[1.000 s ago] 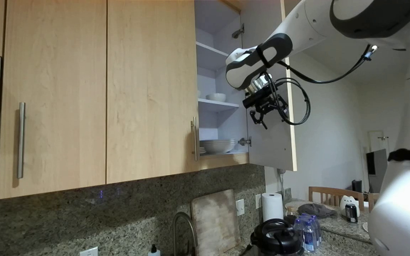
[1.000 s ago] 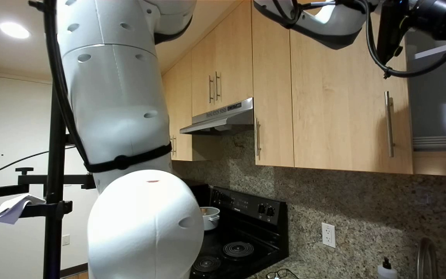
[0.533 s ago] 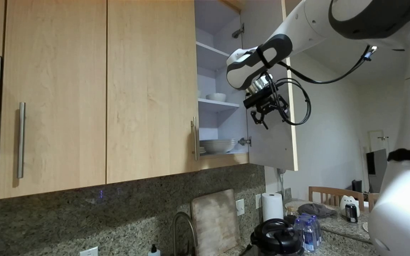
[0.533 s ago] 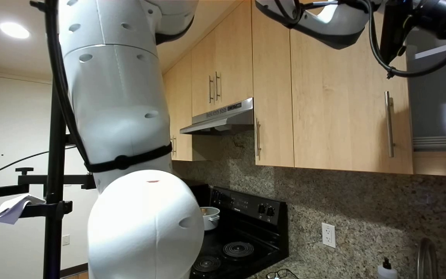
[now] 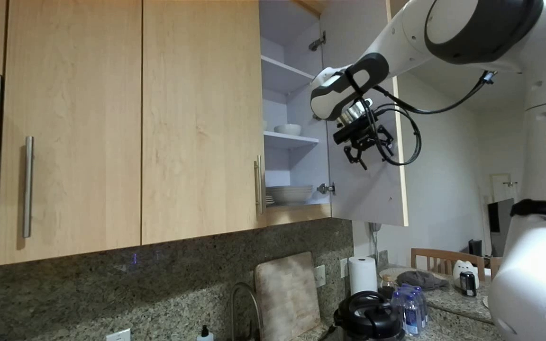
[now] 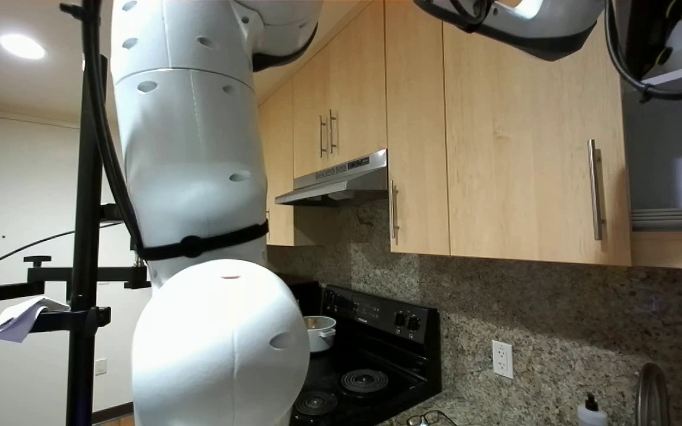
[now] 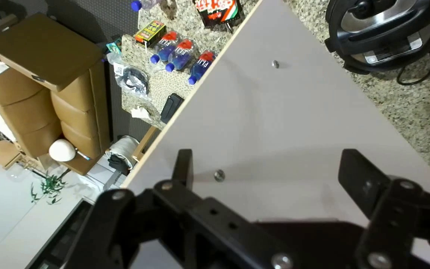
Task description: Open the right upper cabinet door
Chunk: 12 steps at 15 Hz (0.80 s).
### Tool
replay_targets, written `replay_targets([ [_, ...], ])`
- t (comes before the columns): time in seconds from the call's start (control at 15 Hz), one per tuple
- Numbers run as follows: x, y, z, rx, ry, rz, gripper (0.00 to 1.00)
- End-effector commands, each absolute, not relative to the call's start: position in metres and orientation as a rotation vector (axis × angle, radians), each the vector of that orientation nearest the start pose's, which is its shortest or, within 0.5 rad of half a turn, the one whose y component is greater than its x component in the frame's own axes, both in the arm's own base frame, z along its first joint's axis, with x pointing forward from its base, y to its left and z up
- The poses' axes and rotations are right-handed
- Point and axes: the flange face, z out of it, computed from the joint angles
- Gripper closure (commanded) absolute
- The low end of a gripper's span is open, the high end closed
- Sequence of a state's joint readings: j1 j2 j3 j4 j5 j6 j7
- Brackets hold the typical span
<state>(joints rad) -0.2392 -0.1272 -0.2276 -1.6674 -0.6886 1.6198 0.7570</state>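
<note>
Standing shut at the left of an exterior view, two wide wood doors (image 5: 76, 128) border the open cabinet (image 5: 299, 214). Next rightward comes the gripper (image 7: 267, 164), at the end of the arm (image 5: 410, 40) that extends from the far right; in the wrist view its jaws are spread wide with nothing between them. The right upper cabinet door (image 5: 368, 192) hangs well out, hinged at the cabinet's right side, its long axis upright and its free edge farther right still. Its pale inner face lies straight ahead of the jaws (two small screw heads (image 7: 219, 175) dot it, probably for a handle on the hidden side). Whether the fingertips (image 7: 183, 166) touch it I cannot tell. The coming move likely turns on that placement: from the inner side, a push away from the cabinet should widen an opening that already looks largely won.

Containers, left to right again: a white pot (image 6: 319, 337) on the stove (image 6: 376, 328) holds something tan that I can't name; the cabinet has stacked dishes (image 5: 289, 194) low down and a white bowl (image 5: 287, 129) above, its inside out of sight; below, a lidded cooker (image 5: 369, 315) hides its contents, and blue-capped bottles (image 5: 411, 312) to its right probably hold water.
</note>
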Motion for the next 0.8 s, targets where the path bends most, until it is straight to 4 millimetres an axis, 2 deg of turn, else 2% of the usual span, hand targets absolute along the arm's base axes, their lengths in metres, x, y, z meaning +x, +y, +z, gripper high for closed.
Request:
replay_targets([
  [0.0, 0.434, -0.328, 0.677, 2.016, -1.426, 0.207, 0.00],
  [0.4, 0.436, -0.357, 0.674, 2.003, -1.486, 0.158, 0.00],
  [0.73, 0.431, -0.359, 0.672, 1.987, -1.523, 0.141, 0.00],
])
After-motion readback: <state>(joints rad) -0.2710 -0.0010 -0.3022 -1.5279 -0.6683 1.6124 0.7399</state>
